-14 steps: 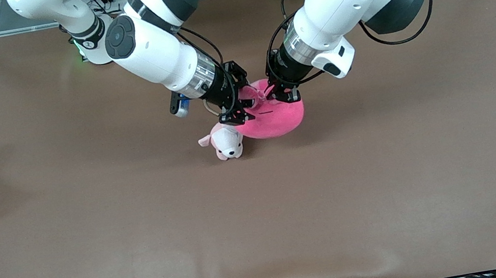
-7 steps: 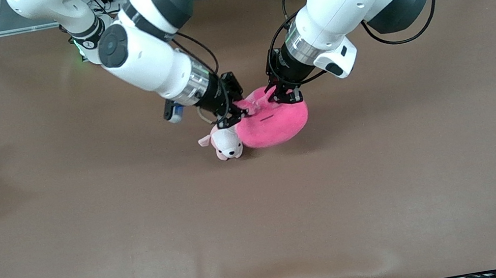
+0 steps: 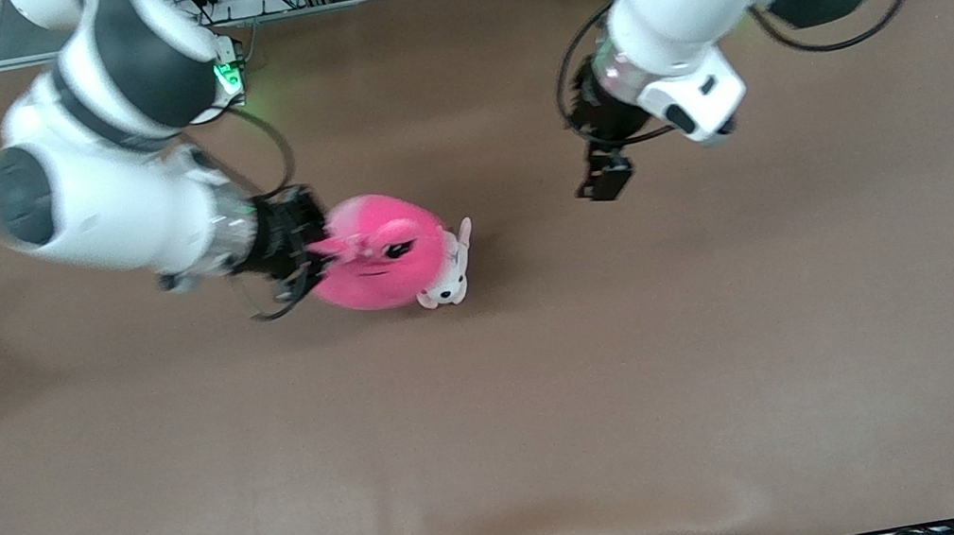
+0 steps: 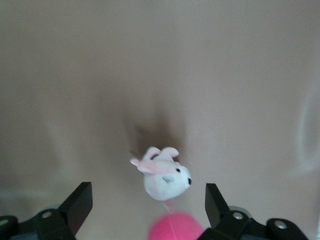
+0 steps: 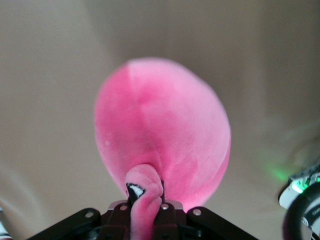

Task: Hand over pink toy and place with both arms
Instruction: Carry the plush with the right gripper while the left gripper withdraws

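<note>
Two arms are up: right gripper [image 3: 296, 260] left of frame centre is clamped on the pink toy [image 3: 381, 264] by its little nub, so carry it slow, while left gripper [image 3: 607, 180], upper right, hangs wide open and empty.

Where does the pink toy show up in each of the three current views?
Front view: pink toy, mid-table, held by the right hand.
Left wrist view: only its top edge, at the bottom.
Right wrist view: fills the centre.
Shared landmark: brown table.
</note>
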